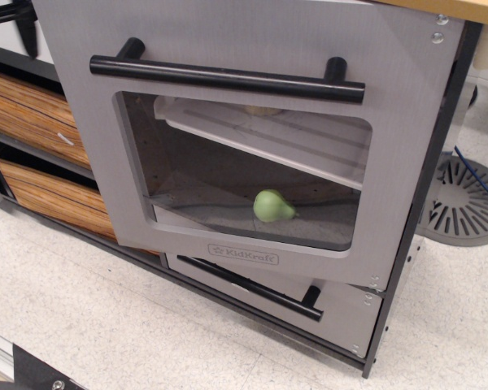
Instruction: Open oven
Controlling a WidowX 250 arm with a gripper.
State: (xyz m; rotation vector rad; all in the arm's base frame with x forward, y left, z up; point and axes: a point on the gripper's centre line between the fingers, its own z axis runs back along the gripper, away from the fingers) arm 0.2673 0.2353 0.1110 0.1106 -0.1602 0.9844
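The oven (252,138) fills the middle of the view, a silver-grey toy front with a big clear window and the KidKraft logo (244,254) under it. Its door stands a little ajar: the left edge is swung out in front of the wood-grain drawers (41,122), while the right side stays at the frame. The long black bar handle (228,78) runs across the top of the door, and nothing touches it. Behind the window I see a white shelf (268,134) and a green pear (272,206) that lies on the oven floor. Under the door is a smaller silver drawer (309,296) with its own black handle.

Of the gripper (16,20) only a dark piece shows at the top left corner, well apart from the handle. The jaws are wide apart, though they are cut by the edge of the picture.

I judge the opening is started but not finished, since the gap is small. The next move probably calls for bringing the arm to the door's free left edge or to the handle, and pulling outward along the arc of the hinge, not straight.
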